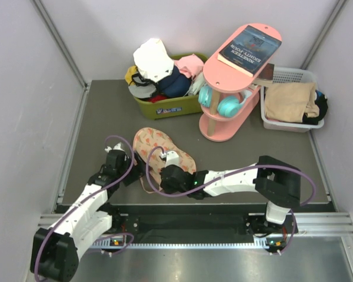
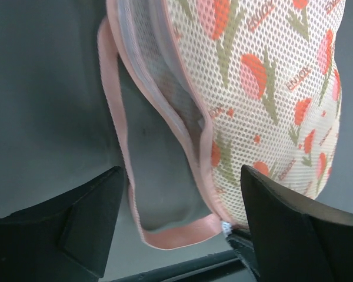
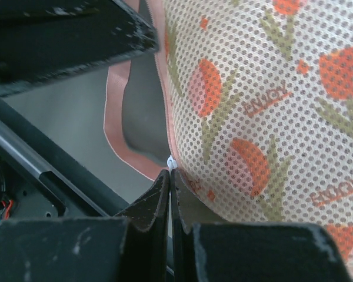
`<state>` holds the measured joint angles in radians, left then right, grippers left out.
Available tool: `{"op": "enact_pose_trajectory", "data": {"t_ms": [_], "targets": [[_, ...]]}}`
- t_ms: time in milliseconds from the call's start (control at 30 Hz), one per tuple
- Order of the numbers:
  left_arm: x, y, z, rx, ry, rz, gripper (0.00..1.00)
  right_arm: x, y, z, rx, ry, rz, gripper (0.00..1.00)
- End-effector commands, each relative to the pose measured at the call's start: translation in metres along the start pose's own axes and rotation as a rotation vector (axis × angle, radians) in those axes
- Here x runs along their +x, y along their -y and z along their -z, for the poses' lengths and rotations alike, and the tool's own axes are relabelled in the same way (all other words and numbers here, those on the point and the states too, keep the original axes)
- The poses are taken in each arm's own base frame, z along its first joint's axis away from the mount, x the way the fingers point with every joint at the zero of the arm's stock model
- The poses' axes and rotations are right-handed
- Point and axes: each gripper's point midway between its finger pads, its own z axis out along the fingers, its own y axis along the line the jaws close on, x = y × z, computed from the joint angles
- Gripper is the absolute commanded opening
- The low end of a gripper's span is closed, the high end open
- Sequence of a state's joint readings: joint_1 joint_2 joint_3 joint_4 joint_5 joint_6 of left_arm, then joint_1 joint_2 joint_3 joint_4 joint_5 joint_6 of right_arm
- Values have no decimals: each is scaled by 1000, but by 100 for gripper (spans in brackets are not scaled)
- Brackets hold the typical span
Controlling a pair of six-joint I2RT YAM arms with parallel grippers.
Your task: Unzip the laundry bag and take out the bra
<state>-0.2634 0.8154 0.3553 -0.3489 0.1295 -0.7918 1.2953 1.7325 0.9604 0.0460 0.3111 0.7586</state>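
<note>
The laundry bag (image 1: 159,148) is a peach mesh pouch with orange-red flower prints, lying near the table's front edge. It also fills the left wrist view (image 2: 270,88) and the right wrist view (image 3: 270,106). Its pink loop (image 2: 115,147) lies on the table beside it. My right gripper (image 3: 169,173) is shut on the small white zip pull (image 3: 172,162) at the bag's near end. My left gripper (image 2: 179,194) is open, its jaws on either side of the loop and the bag's edge, touching neither. The zip looks open. The bra is hidden.
A green bin (image 1: 165,108) of clothes stands at the back. A pink two-tier stand (image 1: 232,88) holds a book (image 1: 250,50) and teal headphones (image 1: 220,103). A white basket (image 1: 270,124) with tan cloth is at the back right. The table's front rail runs just under the grippers.
</note>
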Motion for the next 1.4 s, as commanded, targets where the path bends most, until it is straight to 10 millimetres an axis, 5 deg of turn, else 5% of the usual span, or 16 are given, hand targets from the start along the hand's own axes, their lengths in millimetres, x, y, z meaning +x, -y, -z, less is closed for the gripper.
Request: {"op": "enact_pose_trajectory", "data": {"t_ms": [0, 200, 567, 733, 1367], "targets": [[-1, 24, -6, 111, -9, 41, 80, -22, -39, 0, -103, 60, -8, 0], [6, 30, -14, 163, -33, 66, 65, -24, -42, 0, -111, 64, -7, 0], [7, 29, -23, 166, -38, 70, 12, -22, -39, 0, -103, 60, -8, 0], [5, 29, -26, 158, -38, 53, 0, -16, -33, 2, -90, 46, -6, 0], [-6, 21, -28, 89, -8, -3, 0, 3, 61, 44, 187, 60, -21, 0]]}}
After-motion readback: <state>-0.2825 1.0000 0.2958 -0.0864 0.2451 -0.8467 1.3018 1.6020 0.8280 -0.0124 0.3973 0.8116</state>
